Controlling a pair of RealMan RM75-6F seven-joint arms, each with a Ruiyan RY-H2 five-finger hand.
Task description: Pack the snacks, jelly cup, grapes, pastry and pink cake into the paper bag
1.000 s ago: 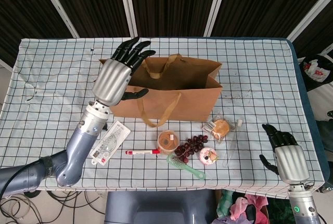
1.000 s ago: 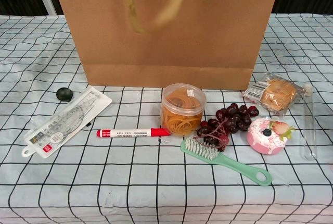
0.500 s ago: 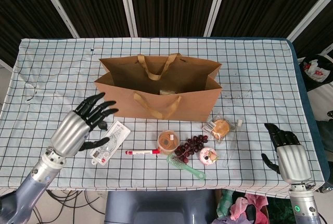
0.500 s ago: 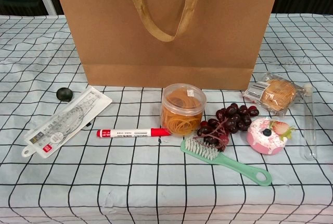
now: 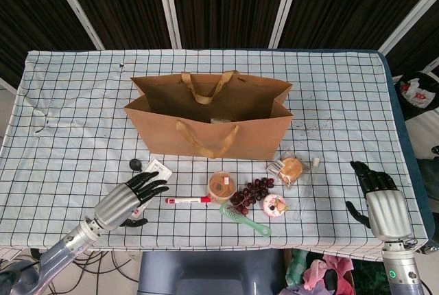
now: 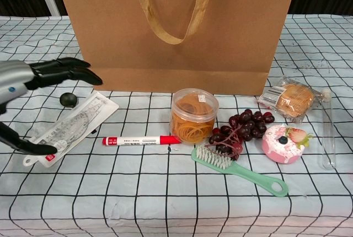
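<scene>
From my seat the paper bag (image 5: pixel 209 123) stands open mid-desk, but only a pale scrap shows at its bottom and I can't make out what it is; the chest view cuts the bag's top off. In front of it lie the jelly cup (image 6: pixel 193 116), the grapes (image 6: pixel 241 129) touching the green brush (image 6: pixel 238 171), the pink cake (image 6: pixel 283 143) and the wrapped pastry (image 6: pixel 288 98). My left hand (image 5: pixel 128 198) hovers over the packaged ruler (image 6: pixel 70 125), fingers (image 6: pixel 69 69) spread and holding nothing. My right hand (image 5: pixel 379 201) sits near the desk's right edge, empty, fingers loosely apart; the chest view misses it entirely.
</scene>
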